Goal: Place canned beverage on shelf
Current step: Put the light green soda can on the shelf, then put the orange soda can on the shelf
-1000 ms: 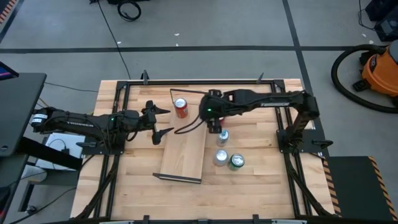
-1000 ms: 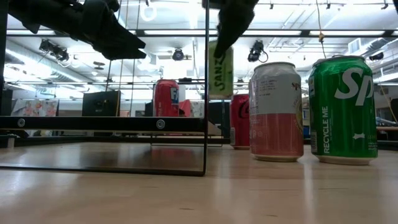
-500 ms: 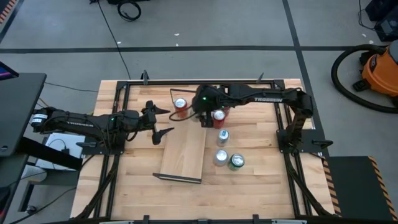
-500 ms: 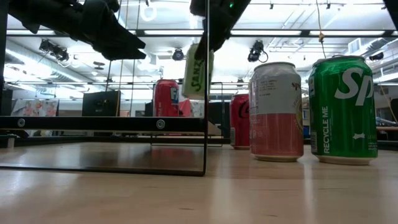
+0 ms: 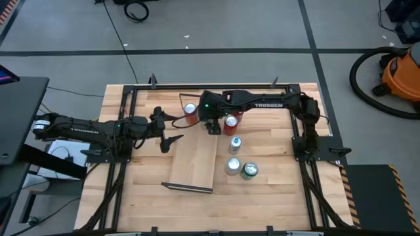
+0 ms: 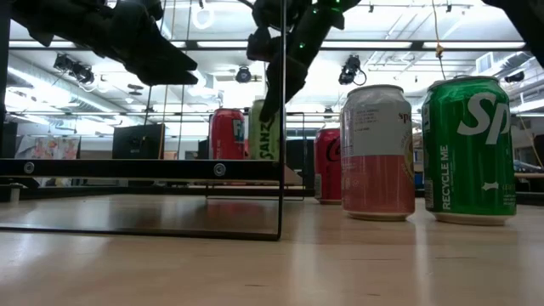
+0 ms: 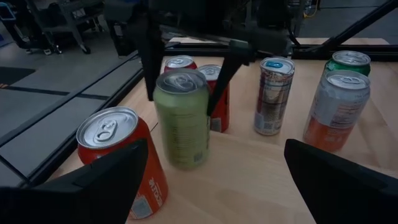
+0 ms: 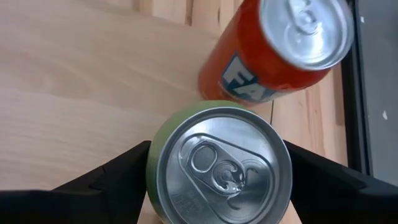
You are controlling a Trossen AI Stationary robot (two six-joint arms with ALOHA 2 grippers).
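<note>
Right gripper (image 5: 211, 124): clamped on your green can (image 7: 182, 118), carried from three o'clock over the shelf (image 5: 195, 160)'s twelve o'clock end.
Meaning: lowering and release remain.
Left gripper (image 5: 172, 128): apart, waiting at nine o'clock.

You see an orange shop vacuum (image 5: 401, 71) on the grey floor (image 5: 230, 26), a black cable (image 5: 136, 11), and a dark monitor (image 5: 16, 111) beside the table (image 5: 269, 203).

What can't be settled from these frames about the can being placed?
- High view: the right gripper and its arm cover the green can.
- Low view: the shelf rail hides the green can base, so contact is unknown.
- Left wrist view: the green can is motion-blurred, label unreadable.
- Left gripper hovers, open.
</note>
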